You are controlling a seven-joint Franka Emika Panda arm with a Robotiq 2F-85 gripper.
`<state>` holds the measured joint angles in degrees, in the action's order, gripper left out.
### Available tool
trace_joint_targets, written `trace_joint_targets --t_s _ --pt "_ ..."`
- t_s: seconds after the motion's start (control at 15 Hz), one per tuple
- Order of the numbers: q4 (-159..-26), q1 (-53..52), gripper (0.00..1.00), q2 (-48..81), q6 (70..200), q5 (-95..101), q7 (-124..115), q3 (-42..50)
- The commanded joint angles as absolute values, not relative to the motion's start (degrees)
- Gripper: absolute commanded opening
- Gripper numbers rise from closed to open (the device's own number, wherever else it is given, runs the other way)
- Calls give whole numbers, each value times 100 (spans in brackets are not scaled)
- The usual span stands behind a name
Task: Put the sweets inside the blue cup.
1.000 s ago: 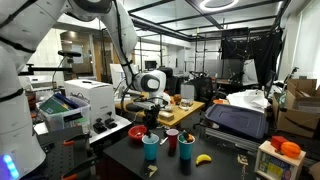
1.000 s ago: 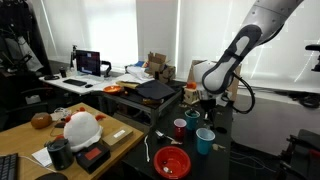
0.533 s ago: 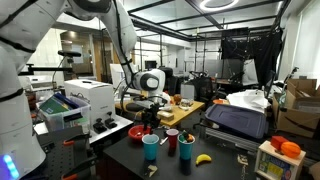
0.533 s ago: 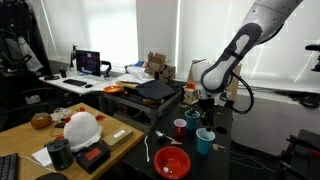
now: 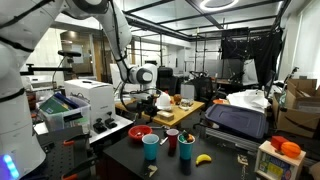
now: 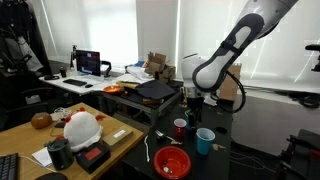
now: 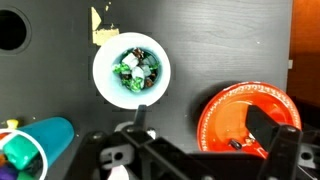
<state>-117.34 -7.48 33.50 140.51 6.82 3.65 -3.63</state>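
Note:
The blue cup (image 7: 45,135) shows at the lower left of the wrist view, with mixed-colour sweets (image 7: 18,160) at its mouth. It stands upright in both exterior views (image 5: 151,148) (image 6: 204,140). A pale-rimmed cup (image 7: 100,72), seen from straight above, holds more sweets (image 7: 135,70), green and dark. My gripper (image 7: 203,112) hangs open and empty high over the table, between that cup and the red bowl (image 7: 215,110); one finger (image 7: 143,122) shows beside the cup. Both exterior views show the gripper (image 5: 150,103) (image 6: 190,100) raised above the cups.
A red cup (image 5: 172,140) (image 6: 180,128) and a second blue cup (image 5: 187,148) (image 6: 190,118) stand close to the blue cup. The red bowl (image 5: 141,132) (image 6: 172,160) holds a tiny dark piece (image 7: 234,143). A yellow banana (image 5: 203,158) lies near the table's front.
The gripper was shut above the blue cup; it has opened wide, risen and swung sideways toward the red bowl and red cup.

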Motion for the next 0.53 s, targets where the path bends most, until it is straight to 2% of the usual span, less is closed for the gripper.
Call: trace_joint_targets --t_s 0.0,0.47 --pt "-11427 -999 100 3555 14048 852 308 -436" --pt "-10940 -1207 100 4090 14156 823 234 -517"
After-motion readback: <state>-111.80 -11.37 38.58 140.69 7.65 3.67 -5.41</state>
